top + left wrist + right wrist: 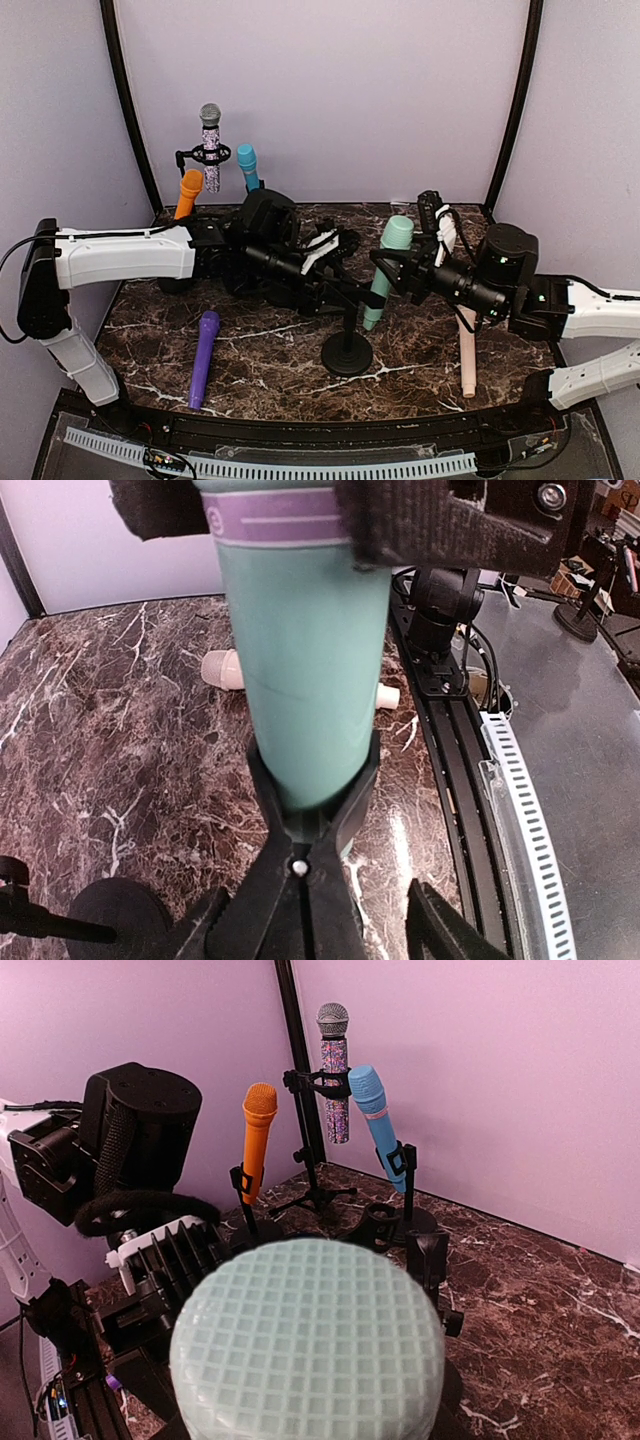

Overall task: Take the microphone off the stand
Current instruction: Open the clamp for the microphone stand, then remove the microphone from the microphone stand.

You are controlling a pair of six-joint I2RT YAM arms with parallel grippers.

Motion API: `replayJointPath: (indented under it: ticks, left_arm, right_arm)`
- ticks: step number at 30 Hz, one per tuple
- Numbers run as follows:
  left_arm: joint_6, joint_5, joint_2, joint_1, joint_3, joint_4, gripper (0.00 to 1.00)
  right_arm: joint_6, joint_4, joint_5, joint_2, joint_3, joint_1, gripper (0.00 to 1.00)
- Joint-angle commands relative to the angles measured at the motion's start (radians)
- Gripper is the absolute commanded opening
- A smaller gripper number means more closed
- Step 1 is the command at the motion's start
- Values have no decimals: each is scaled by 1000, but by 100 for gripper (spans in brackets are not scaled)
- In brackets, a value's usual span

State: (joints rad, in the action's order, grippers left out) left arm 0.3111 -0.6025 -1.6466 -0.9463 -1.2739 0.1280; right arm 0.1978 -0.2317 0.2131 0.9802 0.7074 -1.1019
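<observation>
Pinching right tool (393, 270): I am squeezing the teal microphone (397, 233) below its head.
My left tool (335, 292): jaws standing spread around the clip (300, 850), below the right tool.
The teal microphone: sitting in that clip.

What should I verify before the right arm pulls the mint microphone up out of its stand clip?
1. Right tool shut on the mint microphone, near its head: ok.
2. Microphone's lower end sits in the stand clip, not yet freed: ok.
3. Left tool holds the stand under the clip: not ok, one finger stands apart from it.
4. Stand base flat on the table: ok.
5. Pink microphone lies apart from the base: ok.
</observation>
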Motion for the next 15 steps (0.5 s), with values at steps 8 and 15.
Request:
replayJointPath:
  ticks: [8, 15]
  left_arm:
    - [22, -7, 46, -3, 8, -4, 33]
    - [25, -1, 45, -4, 23, 13, 4]
  right_arm:
    - [26, 113, 83, 16, 56, -10, 0]
    - [17, 175, 142, -62, 50, -10, 0]
